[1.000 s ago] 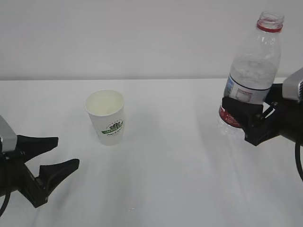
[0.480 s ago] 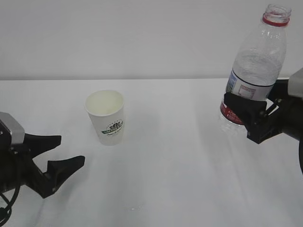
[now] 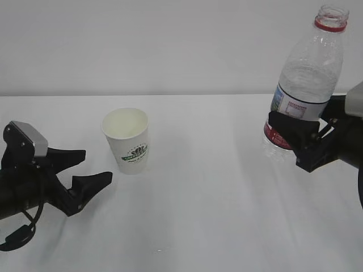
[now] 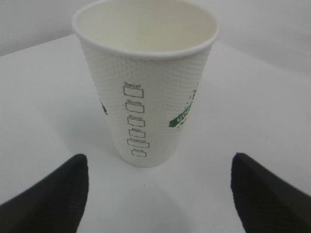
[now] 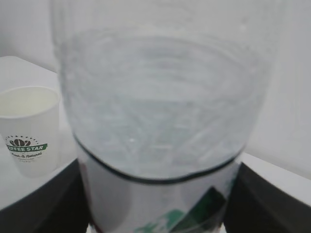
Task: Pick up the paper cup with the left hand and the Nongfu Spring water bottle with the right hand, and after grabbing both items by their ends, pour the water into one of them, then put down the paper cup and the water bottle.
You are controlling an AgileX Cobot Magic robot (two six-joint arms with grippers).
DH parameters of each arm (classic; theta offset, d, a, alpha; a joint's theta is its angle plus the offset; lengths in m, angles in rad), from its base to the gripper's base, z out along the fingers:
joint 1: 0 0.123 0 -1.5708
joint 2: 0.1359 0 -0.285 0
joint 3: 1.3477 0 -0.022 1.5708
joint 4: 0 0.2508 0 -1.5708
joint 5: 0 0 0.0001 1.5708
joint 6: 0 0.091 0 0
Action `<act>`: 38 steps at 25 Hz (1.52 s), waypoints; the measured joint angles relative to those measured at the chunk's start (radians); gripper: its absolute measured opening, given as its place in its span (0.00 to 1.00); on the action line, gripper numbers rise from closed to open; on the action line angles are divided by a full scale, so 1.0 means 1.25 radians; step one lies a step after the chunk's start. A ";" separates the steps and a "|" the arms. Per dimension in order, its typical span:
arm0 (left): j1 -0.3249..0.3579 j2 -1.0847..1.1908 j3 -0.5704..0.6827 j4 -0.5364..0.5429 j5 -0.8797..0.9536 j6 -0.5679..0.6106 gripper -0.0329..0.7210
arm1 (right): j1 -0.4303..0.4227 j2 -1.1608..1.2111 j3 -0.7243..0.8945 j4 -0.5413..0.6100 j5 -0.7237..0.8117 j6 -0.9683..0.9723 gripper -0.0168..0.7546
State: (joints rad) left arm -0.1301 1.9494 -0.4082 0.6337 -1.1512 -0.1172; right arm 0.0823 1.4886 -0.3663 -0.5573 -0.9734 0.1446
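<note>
Left end effector (image 3: 89, 169) low with jaws wide apart; right end effector (image 3: 295, 136) raised, clamped.

Cup (image 3: 128, 140) stands alone on table (image 3: 198, 215); bare surface all round it. Left gripper (image 3: 88, 168) low, just left-front of cup, jaws wide (cup sits between tips in wrist view, untouched both sides). Right of cup: broad bare stretch, then bottle (image 3: 303, 85) held off table in right gripper (image 3: 295, 141), well apart from cup.
</note>
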 joint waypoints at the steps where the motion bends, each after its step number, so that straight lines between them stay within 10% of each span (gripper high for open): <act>1: 0.000 0.005 -0.007 0.004 0.000 0.000 0.96 | 0.000 0.000 0.000 0.000 0.000 0.000 0.72; 38: -0.066 0.199 -0.219 -0.022 0.000 -0.007 0.96 | 0.000 0.000 0.000 0.000 0.000 0.022 0.72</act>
State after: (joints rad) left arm -0.2130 2.1977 -0.6816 0.6065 -1.1512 -0.1265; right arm 0.0823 1.4886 -0.3663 -0.5573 -0.9734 0.1723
